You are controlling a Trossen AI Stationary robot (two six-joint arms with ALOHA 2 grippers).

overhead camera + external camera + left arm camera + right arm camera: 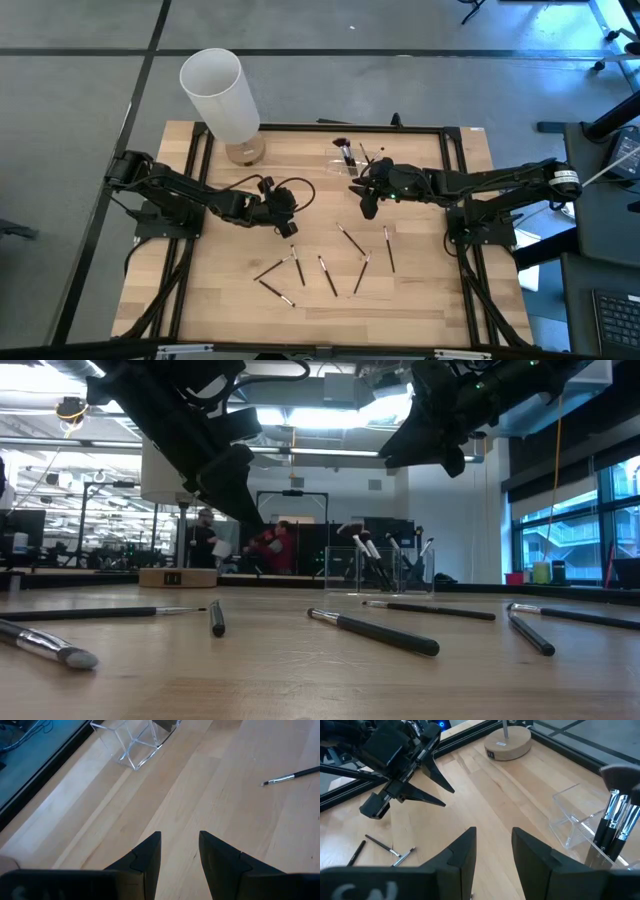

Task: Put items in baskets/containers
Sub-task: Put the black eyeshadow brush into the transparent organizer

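Brushes (327, 275) lie scattered on the surface, several already upright in the clear organizer (580, 827); left end effector (180, 851) and right end effector (493, 847) both hover apart and empty, close together, so simultaneous reaches risk collision or tipping the organizer.

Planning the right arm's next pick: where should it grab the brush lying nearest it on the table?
Grip the brush mid-handle, coming straight down from above. It lies flat on the wooden table, apart from its neighbours, so the thin black shaft is clear on both sides. The right claw hangs open and empty beside the clear organizer; close across the shaft, not along it.
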